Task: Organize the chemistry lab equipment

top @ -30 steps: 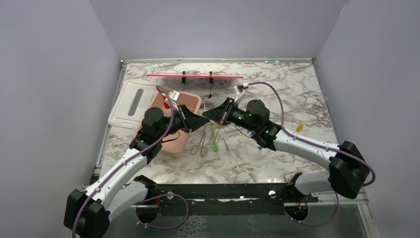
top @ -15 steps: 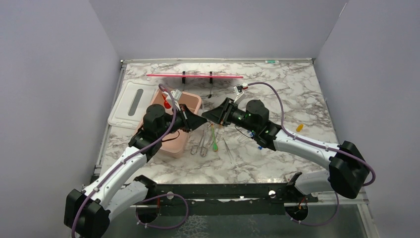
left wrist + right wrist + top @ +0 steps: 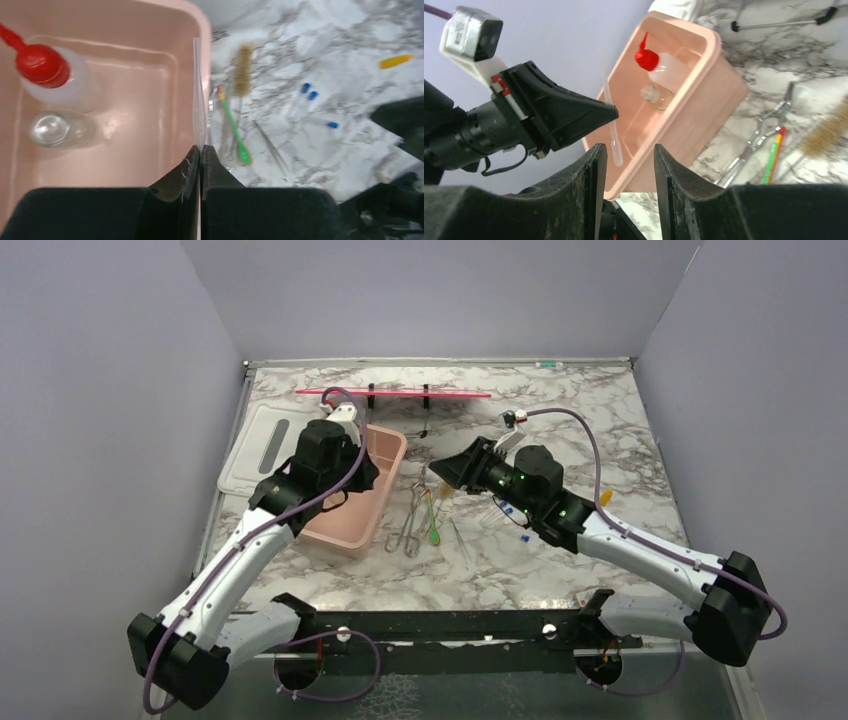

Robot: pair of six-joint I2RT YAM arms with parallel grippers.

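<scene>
Seemingly, pipette (image 3: 198, 90) within left gripper (image 3: 200, 148)

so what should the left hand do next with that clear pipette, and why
Probably shift it inward over the pink tub and lower before releasing: the left hand is shut on the pipette, which lines up with the tub's rim, and the right hand is open, apart from it.

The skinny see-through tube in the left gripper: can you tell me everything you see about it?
It is a thin pipette of clear, soft-looking plastic, with a narrow stem at one end that widens toward a bulb at the other. The shut left gripper pinches it around its middle, and nothing else seems to touch it. It hangs in the air above the pink tub, roughly upright in the right wrist view.
</scene>
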